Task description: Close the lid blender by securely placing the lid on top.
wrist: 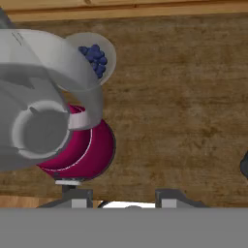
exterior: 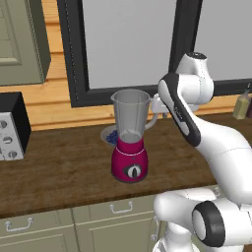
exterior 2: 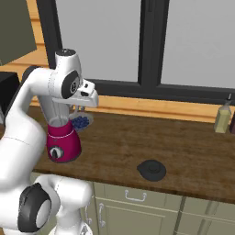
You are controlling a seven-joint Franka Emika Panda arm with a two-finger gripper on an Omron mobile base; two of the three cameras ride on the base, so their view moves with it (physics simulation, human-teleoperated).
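The wooden counter [exterior 2: 183, 142] runs under everything, with the white arm [exterior: 197, 118] bent over it so the hand hangs high and looks pretty much straight down. The blender [exterior: 130, 142] sits just to the side of the hand, magenta base under an open clear jar with nothing on its rim; in the hand view the jar mouth is off to the left of the gripper [wrist: 123, 196]. The fingers [wrist: 77, 196] look open with nothing between them, though only the tips poke in, so that's a bit of a squint. The lid [exterior 2: 152, 170] lies flat on the counter well off to the hand's other side, away from the blender. A small bowl of blueberries [wrist: 97, 58] sits right behind the jar.
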